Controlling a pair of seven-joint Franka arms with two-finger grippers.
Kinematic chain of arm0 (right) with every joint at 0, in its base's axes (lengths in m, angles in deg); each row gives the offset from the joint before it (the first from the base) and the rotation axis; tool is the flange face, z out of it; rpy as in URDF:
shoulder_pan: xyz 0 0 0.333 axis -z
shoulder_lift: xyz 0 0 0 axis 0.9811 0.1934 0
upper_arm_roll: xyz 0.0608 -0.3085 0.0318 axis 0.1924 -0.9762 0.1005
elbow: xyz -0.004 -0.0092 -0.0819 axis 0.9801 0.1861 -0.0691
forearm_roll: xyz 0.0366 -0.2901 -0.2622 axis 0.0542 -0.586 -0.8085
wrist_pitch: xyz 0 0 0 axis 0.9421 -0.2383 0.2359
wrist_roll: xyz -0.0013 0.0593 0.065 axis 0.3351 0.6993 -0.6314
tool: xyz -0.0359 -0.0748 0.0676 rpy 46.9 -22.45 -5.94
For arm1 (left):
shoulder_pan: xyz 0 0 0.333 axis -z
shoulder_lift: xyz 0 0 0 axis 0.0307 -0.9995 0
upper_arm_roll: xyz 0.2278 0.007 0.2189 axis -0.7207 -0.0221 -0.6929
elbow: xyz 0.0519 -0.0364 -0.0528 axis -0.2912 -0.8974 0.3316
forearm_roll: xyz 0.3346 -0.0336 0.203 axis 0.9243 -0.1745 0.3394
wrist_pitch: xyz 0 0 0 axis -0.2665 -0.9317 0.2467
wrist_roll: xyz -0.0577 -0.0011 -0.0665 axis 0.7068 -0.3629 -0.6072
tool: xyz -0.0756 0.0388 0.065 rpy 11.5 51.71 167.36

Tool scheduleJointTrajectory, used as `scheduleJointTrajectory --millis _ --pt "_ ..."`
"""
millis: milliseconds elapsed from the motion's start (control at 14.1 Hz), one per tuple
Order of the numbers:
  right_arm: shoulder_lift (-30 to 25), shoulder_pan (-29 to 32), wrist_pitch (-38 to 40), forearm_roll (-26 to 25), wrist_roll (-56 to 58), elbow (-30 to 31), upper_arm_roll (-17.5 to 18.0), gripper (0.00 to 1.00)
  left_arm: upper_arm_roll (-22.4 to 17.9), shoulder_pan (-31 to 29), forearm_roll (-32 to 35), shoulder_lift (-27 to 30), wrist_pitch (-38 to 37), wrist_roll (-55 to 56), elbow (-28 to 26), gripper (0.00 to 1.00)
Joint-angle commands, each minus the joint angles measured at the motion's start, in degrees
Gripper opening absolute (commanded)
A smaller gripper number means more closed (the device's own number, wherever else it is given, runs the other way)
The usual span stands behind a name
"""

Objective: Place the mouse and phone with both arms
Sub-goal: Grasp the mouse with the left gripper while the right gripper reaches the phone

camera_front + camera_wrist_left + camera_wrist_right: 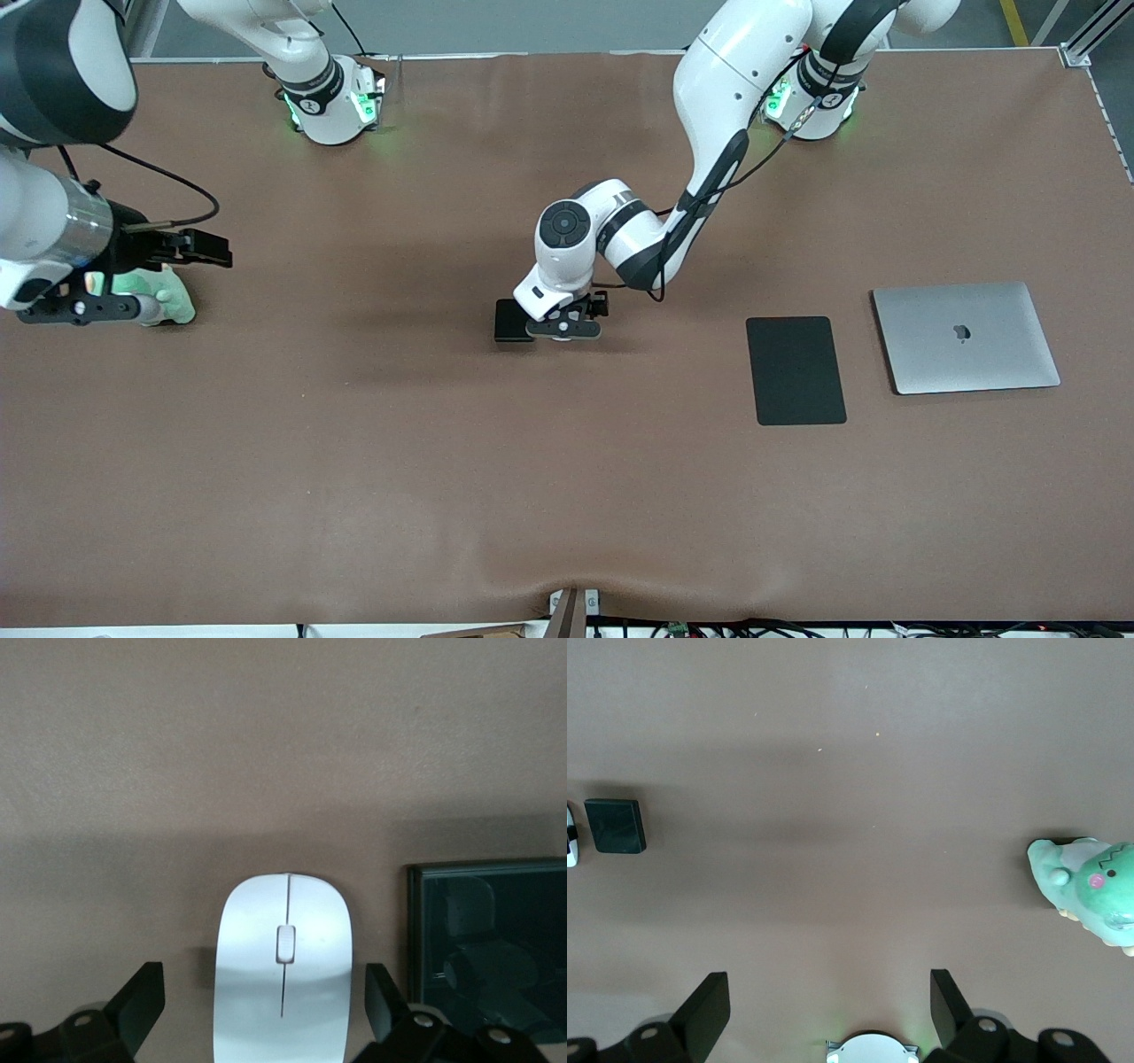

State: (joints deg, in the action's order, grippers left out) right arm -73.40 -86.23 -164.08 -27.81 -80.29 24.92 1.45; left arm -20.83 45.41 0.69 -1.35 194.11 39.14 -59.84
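Our left gripper spread, straddling white mouse mid-table; black phone just beside it. Risk: closing finger clips phone or shoves mouse askew. Our right gripper spread, empty, waiting over bare table, plush dinosaur off to one side.

A: What crowds the left gripper?
B: Its open fingers straddle the mouse; the phone lies just beside, leaving a narrow gap.
A: And the right gripper?
B: Bare table beneath, with a green plush toy close by
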Motion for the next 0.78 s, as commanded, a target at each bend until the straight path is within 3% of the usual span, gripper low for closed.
scheduleJointTrajectory --millis 0,284,355,426,497,568,639,710 --pt "0.33 -2.80 0.23 0.68 -0.73 -0.21 -0.19 1.00 -0.40 0.56 1.35 -1.02 0.81 -0.12 0.75 1.00" --pt "1.21 -6.50 -0.30 1.55 -6.87 0.67 -0.19 1.00 -0.40 1.26 1.35 -1.72 0.81 -0.20 0.84 1.00" --pt "1.65 -6.77 -1.08 3.56 -7.15 1.19 -0.19 1.00 -0.40 1.26 1.35 -1.72 0.72 -0.20 0.93 0.87" --pt "1.65 -6.60 -2.14 5.93 -7.15 2.33 -0.19 1.00 -0.40 1.26 1.26 -1.72 0.81 -0.03 0.84 0.58" --pt "1.65 -6.60 -3.63 7.35 -7.59 3.65 -0.28 1.00 -0.40 1.26 1.26 -1.64 0.72 -0.03 0.84 0.36" --pt "1.65 -6.94 -5.12 7.53 -9.33 4.62 -0.19 1.00 -0.40 1.26 1.26 -1.64 0.72 -0.03 0.93 0.22" --pt "1.65 -7.73 -6.70 7.62 -11.52 5.32 -0.19 1.00 -0.40 1.26 1.26 -1.38 0.72 0.06 0.93 0.15" --pt "1.82 -9.04 -8.20 7.71 -12.85 5.94 -0.19 1.00 -0.48 1.18 1.35 -1.03 0.72 0.15 0.93 0.15"
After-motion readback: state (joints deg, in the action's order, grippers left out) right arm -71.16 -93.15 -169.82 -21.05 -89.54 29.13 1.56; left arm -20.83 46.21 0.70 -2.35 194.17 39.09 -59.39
